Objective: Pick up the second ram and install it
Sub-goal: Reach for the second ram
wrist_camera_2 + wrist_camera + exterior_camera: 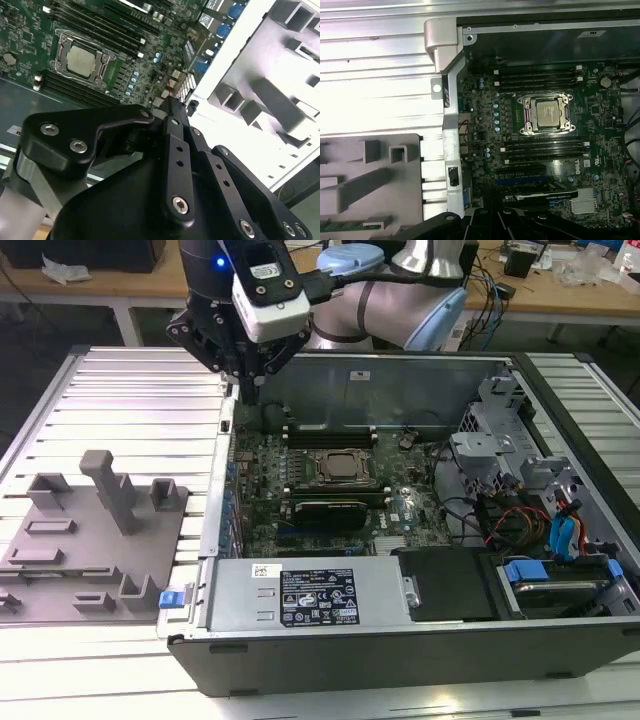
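Note:
A narrow green circuit-board strip, the second ram [350,224], lies in a slot of the grey holder tray [375,175] outside the computer case. My gripper [250,388] hangs above the case's far corner on the exterior view's left, over the side wall between the tray and the motherboard [330,490]. Its black fingers [170,130] come together at the tips, and I see nothing between them. The black memory slots [540,80] run along both sides of the CPU socket [547,114].
The open case's metal wall [451,125] stands between the tray and the board. A black card [325,510] sits below the socket, and a grey power supply [310,595] runs along the near side. Drive bays and cables [520,510] fill the exterior view's right. Grey posts [115,490] rise from the tray.

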You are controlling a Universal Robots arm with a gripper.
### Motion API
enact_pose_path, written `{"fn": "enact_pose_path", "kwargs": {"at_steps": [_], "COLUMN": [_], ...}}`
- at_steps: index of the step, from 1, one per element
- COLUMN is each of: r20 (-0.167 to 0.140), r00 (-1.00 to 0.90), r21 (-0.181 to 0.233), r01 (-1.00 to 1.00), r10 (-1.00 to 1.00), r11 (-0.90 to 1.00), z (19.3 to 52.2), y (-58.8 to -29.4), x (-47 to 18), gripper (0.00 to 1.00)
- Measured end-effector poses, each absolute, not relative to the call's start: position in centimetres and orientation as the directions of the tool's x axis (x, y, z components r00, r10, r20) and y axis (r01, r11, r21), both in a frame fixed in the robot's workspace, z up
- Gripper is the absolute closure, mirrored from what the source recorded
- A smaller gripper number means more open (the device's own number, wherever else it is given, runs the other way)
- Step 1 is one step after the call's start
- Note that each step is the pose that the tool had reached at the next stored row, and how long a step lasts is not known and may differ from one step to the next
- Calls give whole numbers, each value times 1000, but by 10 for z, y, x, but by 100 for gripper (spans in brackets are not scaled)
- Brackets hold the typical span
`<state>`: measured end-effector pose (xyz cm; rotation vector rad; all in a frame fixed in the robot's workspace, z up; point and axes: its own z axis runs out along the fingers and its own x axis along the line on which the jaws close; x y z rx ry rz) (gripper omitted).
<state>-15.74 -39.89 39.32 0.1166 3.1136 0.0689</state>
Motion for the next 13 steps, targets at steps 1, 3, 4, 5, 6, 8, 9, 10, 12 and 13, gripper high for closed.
{"fn": "enact_pose_path", "kwargs": {"at_steps": [1,3,4,5,6,8,9,10,12,13], "r20": [-23,-23,-23,-23,-23,-23,-23,-23,-23,-23], "r00": [-997,-997,-997,-997,-997,-997,-997,-997,-997,-997], "r21": [45,45,45,45,45,45,45,45,45,45], "r01": [74,74,74,74,74,74,74,74,74,74], "r10": [75,75,75,75,75,75,75,75,75,75], "r11": [996,996,996,996,996,996,996,996,996,996], "z": [393,393,393,393,393,393,393,393,393,393], "y": [-399,-399,-399,-399,-399,-399,-399,-399,-399,-399], "x": [-159,-167,-172,-176,-180,-198,-205,-212,-220,-222], "gripper": [89,89,89,89,89,89,89,89,89,89]}}
